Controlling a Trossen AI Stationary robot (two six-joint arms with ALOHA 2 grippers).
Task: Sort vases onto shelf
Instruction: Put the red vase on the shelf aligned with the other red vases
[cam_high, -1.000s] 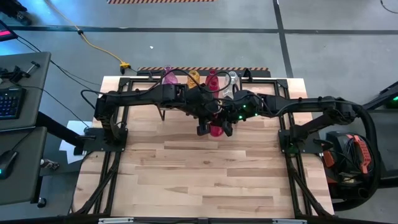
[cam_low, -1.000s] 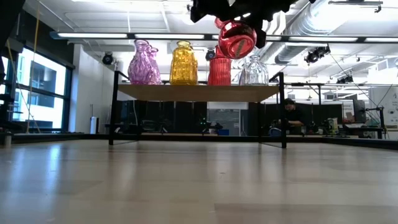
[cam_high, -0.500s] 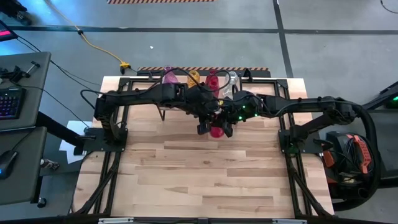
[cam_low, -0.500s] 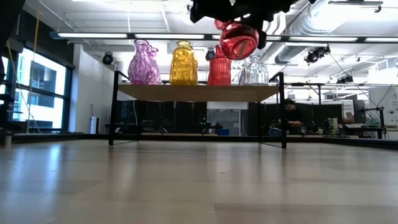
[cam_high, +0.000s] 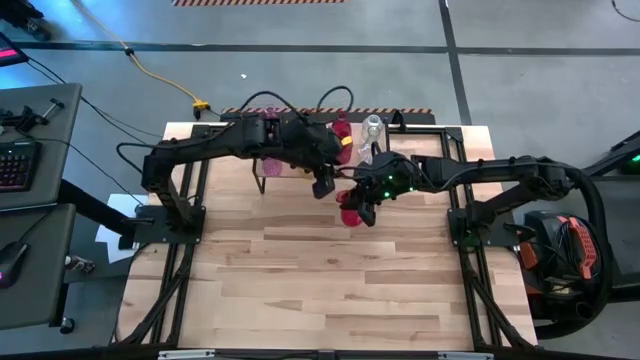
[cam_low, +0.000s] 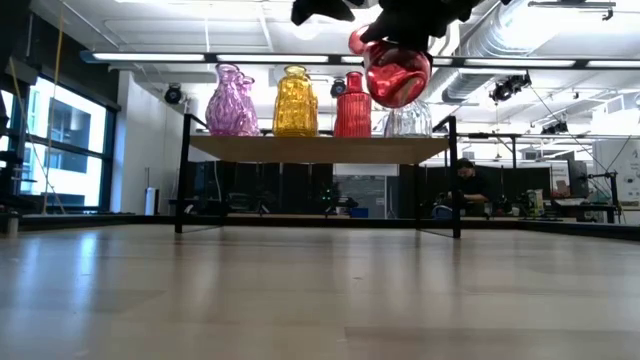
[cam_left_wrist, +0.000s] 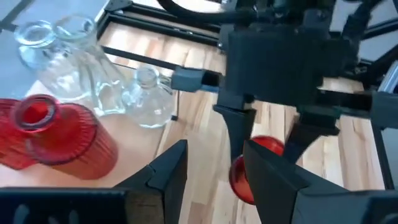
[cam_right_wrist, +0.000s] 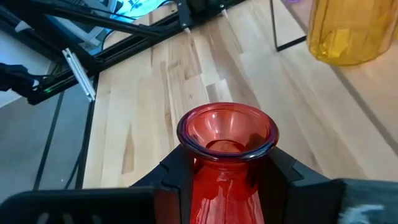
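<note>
Red round vase (cam_low: 396, 72): clamped at the neck in right tool (cam_right_wrist: 227, 168), hanging tilted in the air just before the shelf (cam_low: 320, 148), near its clear-vase end. Shelf lies beyond. Left tool (cam_left_wrist: 214, 171): parted, empty, beside, over the shelf edge.

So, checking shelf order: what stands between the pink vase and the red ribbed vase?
The yellow vase, alone between the pink vase and red ribbed vase, low view.
</note>
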